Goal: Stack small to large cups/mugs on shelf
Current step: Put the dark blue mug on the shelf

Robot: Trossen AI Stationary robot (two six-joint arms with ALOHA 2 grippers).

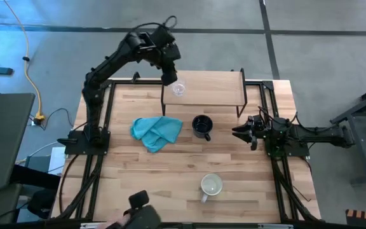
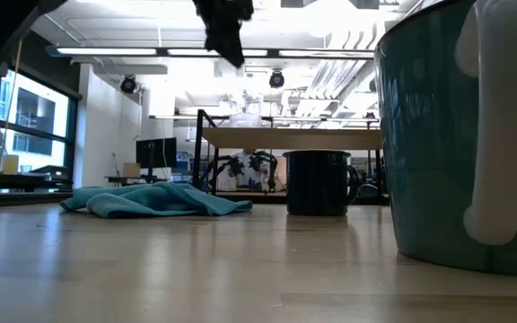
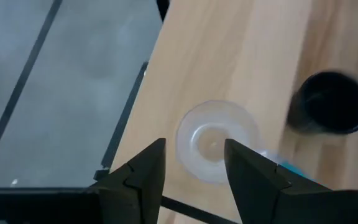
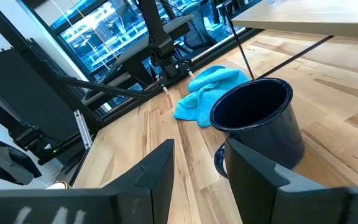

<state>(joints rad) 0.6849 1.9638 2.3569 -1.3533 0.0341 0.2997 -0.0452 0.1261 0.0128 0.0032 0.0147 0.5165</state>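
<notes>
The small clear glass cup (image 1: 178, 89) stands upright on the light-wood shelf (image 1: 211, 83), near its left end. It also shows in the left wrist view (image 3: 216, 142) and the low view (image 2: 245, 119). My left gripper (image 1: 169, 77) hangs open above the cup, clear of it, fingers pointing down (image 3: 194, 168). The black mug (image 1: 202, 127) stands on the table in front of the shelf. My right gripper (image 1: 239, 131) is open and empty to the mug's right (image 4: 257, 124). The pale mug (image 1: 211, 185) stands near the table's front edge.
A teal cloth (image 1: 156, 131) lies crumpled on the table left of the black mug. The shelf's thin black legs (image 1: 239, 105) stand at the left and right ends of the shelf board. A dark device (image 1: 142, 213) sits at the table's near edge.
</notes>
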